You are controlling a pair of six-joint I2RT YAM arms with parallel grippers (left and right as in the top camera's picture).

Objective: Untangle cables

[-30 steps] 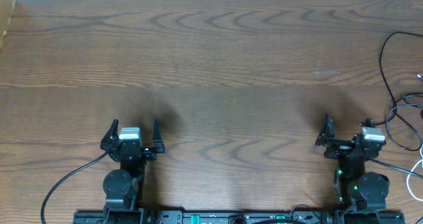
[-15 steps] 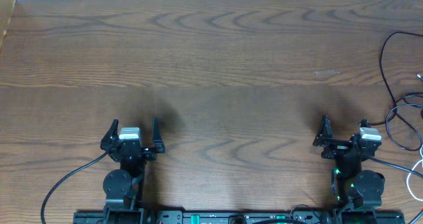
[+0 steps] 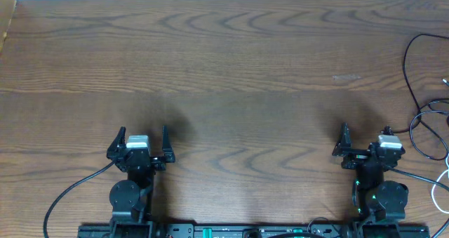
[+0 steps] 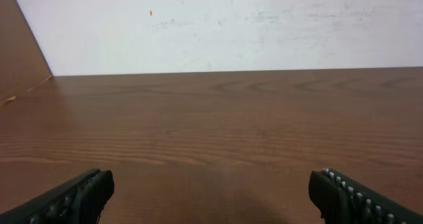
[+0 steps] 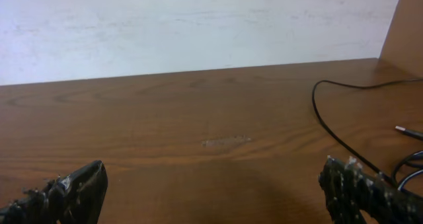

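Note:
The cables lie at the table's right edge. A thin black cable (image 3: pixel 407 73) curves down into loose loops (image 3: pixel 421 126), and a white cable (image 3: pixel 442 184) shows at the very edge. In the right wrist view the black cable (image 5: pixel 328 126) runs across the wood on the right, with a small plug end (image 5: pixel 410 133) beside it. My right gripper (image 3: pixel 365 138) (image 5: pixel 215 178) stands open just left of the loops, nothing between its fingers. My left gripper (image 3: pixel 142 136) (image 4: pixel 211 184) is open over bare wood, far from the cables.
A thicker black arm wire (image 3: pixel 70 192) trails from the left arm's wrist. A white wall (image 4: pixel 218 26) rises behind the table's far edge. A wooden side panel (image 5: pixel 404 26) stands at the right and another (image 4: pixel 20 49) at the left.
The right gripper has shifted slightly downward. The left arm and the cables have not moved.

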